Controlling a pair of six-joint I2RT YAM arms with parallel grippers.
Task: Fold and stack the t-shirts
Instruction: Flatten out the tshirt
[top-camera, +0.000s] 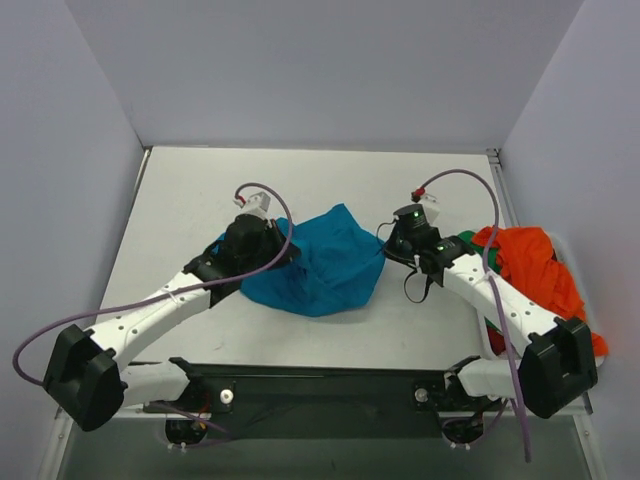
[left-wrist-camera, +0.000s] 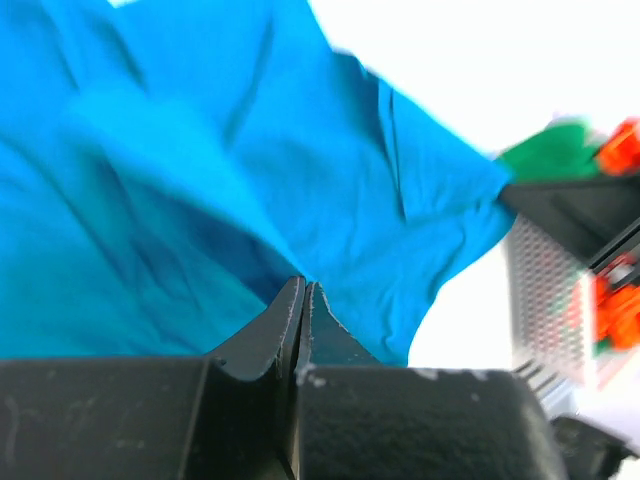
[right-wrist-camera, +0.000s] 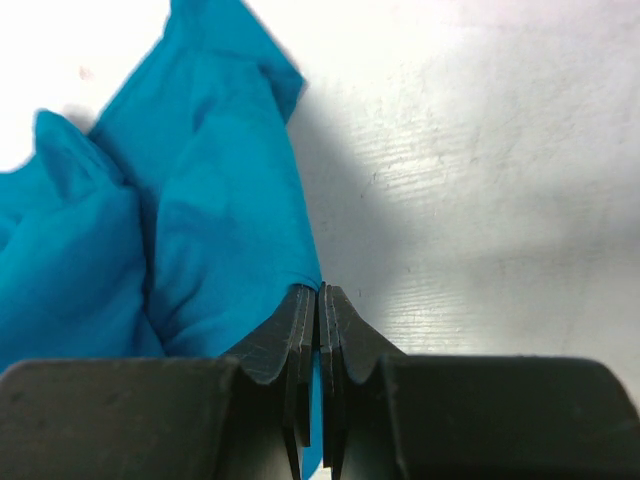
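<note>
The teal-blue t-shirt (top-camera: 322, 262) is held up over the middle of the table, between my two grippers. My left gripper (top-camera: 284, 254) is near its middle, and in the left wrist view (left-wrist-camera: 302, 288) the jaws are pressed together where the teal cloth (left-wrist-camera: 250, 180) meets the tips. My right gripper (top-camera: 388, 247) is at the shirt's right edge. In the right wrist view (right-wrist-camera: 318, 292) it is shut, with a strip of teal cloth (right-wrist-camera: 200, 230) between the fingers. An orange-red t-shirt (top-camera: 528, 262) lies crumpled at the right edge, with green cloth (top-camera: 492, 330) under it.
Grey-white walls close in the table (top-camera: 330, 185) on the left, back and right. Purple cables (top-camera: 160, 292) loop off both arms. The right arm (left-wrist-camera: 585, 215) and bits of green (left-wrist-camera: 548, 152) and orange cloth show in the left wrist view.
</note>
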